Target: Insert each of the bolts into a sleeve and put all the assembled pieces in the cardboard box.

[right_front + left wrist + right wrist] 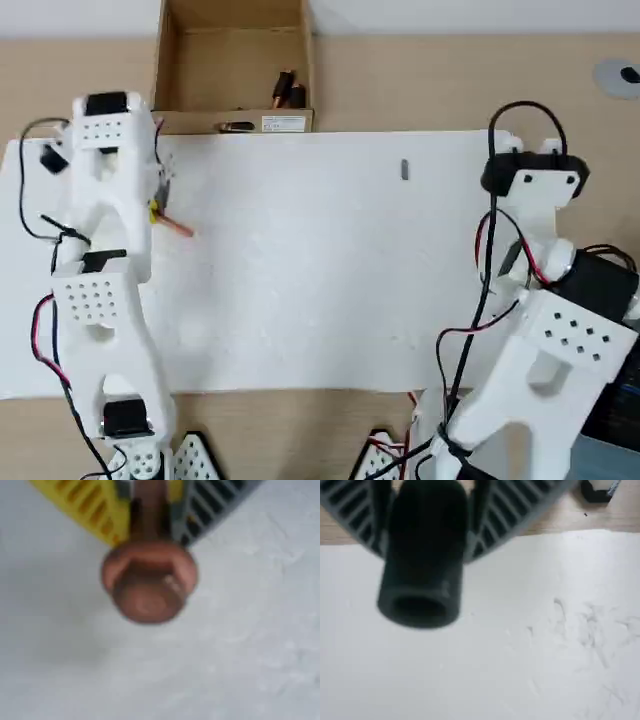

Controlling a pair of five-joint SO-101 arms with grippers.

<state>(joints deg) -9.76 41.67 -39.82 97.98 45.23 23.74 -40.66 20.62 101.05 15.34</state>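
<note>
My left gripper (150, 510) is shut on a copper bolt (149, 582), whose hex head faces the camera just above the white mat. In the high view that bolt (178, 228) sticks out from the left arm's tip at the mat's left side. My right gripper (427, 510) is shut on a black sleeve (422, 575), its open bore towards the camera, held over the mat's right part. The cardboard box (200, 122) stands at the back left with assembled pieces (288, 90) inside. A small grey sleeve-like piece (404, 170) rests on the mat.
A white mat (330, 280) covers the wooden table. The right arm (535, 185) stands at the mat's right edge. A small dark piece (237, 127) lies on the box's front flap. A grey disc (620, 75) sits at the far right.
</note>
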